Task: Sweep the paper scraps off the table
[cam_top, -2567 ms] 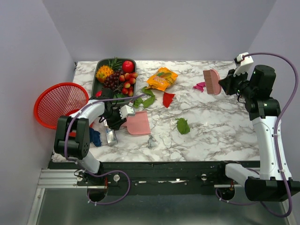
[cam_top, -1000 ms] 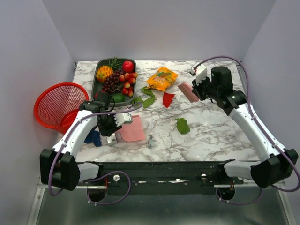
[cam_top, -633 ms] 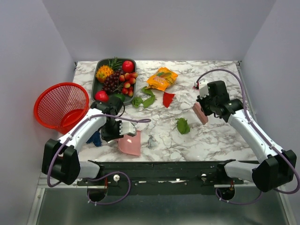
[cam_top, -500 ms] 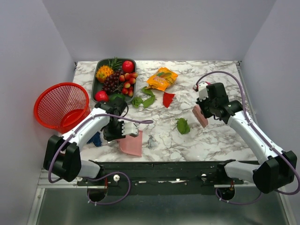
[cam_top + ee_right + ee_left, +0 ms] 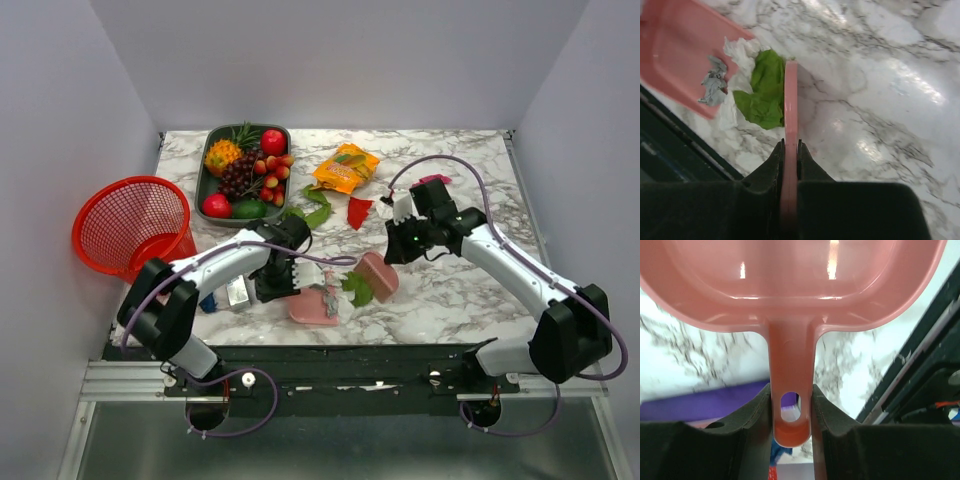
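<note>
Jaws of your left gripper (image 5: 791, 399) clamp the dustpan (image 5: 790, 285) handle, those of your right gripper (image 5: 790, 150) the brush (image 5: 791, 100). Near the table (image 5: 880, 100) front edge a green scrap (image 5: 765, 95) sits between brush and dustpan; farther back lies a red scrap (image 5: 358, 211).

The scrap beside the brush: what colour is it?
Green. The scrap shows best in the right wrist view, lying against the pink brush.

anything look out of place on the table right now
Loose paper scraps litter the table: red and green ones by the snack bag, a magenta one behind the right arm. One green scrap sits wedged between the brush and the dustpan lip, not yet inside.
</note>
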Robot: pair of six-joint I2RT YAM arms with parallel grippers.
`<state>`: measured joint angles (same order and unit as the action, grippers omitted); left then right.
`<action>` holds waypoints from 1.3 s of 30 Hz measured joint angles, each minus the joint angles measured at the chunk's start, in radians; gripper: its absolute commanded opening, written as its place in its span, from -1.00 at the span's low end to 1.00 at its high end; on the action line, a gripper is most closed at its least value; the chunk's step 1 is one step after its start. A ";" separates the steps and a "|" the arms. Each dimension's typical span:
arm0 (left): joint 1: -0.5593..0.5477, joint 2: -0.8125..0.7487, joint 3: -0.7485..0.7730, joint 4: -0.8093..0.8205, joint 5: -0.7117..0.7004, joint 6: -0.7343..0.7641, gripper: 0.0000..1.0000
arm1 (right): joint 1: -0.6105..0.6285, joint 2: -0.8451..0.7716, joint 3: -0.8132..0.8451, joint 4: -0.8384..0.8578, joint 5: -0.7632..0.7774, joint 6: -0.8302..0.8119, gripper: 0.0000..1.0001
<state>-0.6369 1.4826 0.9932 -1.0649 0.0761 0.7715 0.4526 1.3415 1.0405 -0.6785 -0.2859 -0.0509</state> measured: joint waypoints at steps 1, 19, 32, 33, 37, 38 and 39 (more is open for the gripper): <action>-0.018 0.032 0.014 0.014 0.005 -0.019 -1.00 | 0.003 0.016 0.003 0.002 -0.050 0.011 -0.99; -0.076 0.153 0.053 0.320 0.157 -0.211 -1.00 | -0.101 -0.035 0.029 -0.026 -0.236 0.048 -0.99; -0.048 0.088 -0.041 0.480 0.209 -0.178 -1.00 | -0.159 -0.111 0.098 -0.107 -0.065 -0.070 -0.99; -0.045 0.088 -0.040 0.482 0.213 -0.178 -1.00 | -0.175 -0.109 0.105 -0.107 -0.058 -0.070 -0.99; -0.021 0.078 -0.036 0.472 0.233 -0.178 -1.00 | -0.232 -0.101 0.137 -0.098 -0.028 -0.066 -0.99; -0.016 0.073 -0.034 0.468 0.238 -0.178 -1.00 | -0.240 -0.098 0.140 -0.093 -0.020 -0.063 -0.99; -0.004 0.059 -0.029 0.459 0.242 -0.178 -1.00 | -0.247 -0.093 0.142 -0.088 -0.013 -0.061 -0.99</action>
<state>-0.6411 1.5414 0.9646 -0.6064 0.3180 0.5938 0.2054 1.2480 1.1820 -0.7662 -0.2985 -0.1116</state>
